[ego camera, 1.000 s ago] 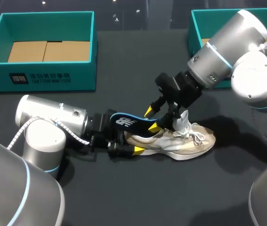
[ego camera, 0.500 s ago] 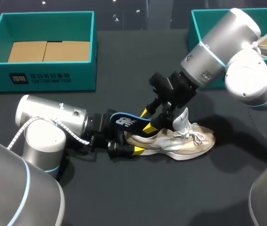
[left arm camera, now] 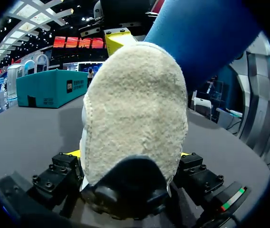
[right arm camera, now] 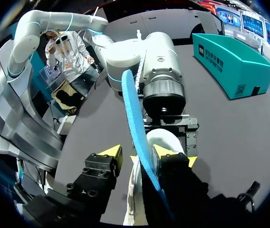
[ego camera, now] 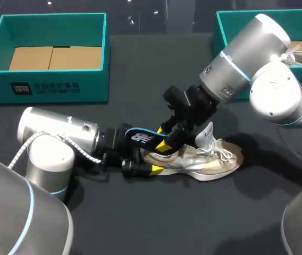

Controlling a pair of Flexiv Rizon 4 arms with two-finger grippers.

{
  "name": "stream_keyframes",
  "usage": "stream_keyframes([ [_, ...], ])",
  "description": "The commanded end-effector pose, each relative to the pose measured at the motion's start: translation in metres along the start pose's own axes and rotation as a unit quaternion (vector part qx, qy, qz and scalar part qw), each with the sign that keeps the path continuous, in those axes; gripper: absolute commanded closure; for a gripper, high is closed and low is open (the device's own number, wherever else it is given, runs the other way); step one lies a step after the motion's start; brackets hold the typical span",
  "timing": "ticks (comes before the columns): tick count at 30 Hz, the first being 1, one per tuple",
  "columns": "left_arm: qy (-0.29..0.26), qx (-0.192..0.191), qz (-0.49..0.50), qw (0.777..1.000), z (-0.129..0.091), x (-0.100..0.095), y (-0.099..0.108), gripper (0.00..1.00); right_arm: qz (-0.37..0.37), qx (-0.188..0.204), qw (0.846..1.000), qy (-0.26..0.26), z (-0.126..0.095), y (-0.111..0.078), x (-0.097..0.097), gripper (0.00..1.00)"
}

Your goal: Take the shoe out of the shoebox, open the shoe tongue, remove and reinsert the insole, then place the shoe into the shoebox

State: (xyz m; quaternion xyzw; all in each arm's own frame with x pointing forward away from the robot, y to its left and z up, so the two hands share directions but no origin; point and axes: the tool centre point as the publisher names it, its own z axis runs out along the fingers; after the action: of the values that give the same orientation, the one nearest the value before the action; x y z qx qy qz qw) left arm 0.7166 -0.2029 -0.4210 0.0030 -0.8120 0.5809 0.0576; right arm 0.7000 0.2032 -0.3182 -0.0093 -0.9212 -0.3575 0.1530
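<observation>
At the heel of the shoe [ego camera: 209, 156], left arm [ego camera: 60, 133] lies low, jaws clamped.

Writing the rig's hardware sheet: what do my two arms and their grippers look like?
The left arm and right arm are silver-and-white rounded cylinders with light-blue rings at the joints. A pale coiled cable loops along the left one. The left gripper and right gripper are black and blocky, with yellow fingertips.
</observation>
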Motion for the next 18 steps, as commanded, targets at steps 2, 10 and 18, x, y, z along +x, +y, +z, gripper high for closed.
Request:
stream_keyframes([
  [2, 0.0, -0.001, 0.0, 1.0, -0.001, 0.001, 0.004, 1.0, -0.007, 0.01, 1.0, -0.005, 0.005, 0.009, 0.001, 1.0],
  [10, 0.0, -0.001, 0.0, 1.0, -0.001, 0.001, 0.004, 1.0, -0.024, 0.01, 0.999, -0.024, -0.003, 0.032, 0.013, 1.0],
  [18, 0.0, -0.001, 0.0, 1.0, -0.001, 0.001, 0.004, 1.0, -0.055, 0.056, 0.995, -0.065, -0.008, 0.062, 0.03, 1.0],
])
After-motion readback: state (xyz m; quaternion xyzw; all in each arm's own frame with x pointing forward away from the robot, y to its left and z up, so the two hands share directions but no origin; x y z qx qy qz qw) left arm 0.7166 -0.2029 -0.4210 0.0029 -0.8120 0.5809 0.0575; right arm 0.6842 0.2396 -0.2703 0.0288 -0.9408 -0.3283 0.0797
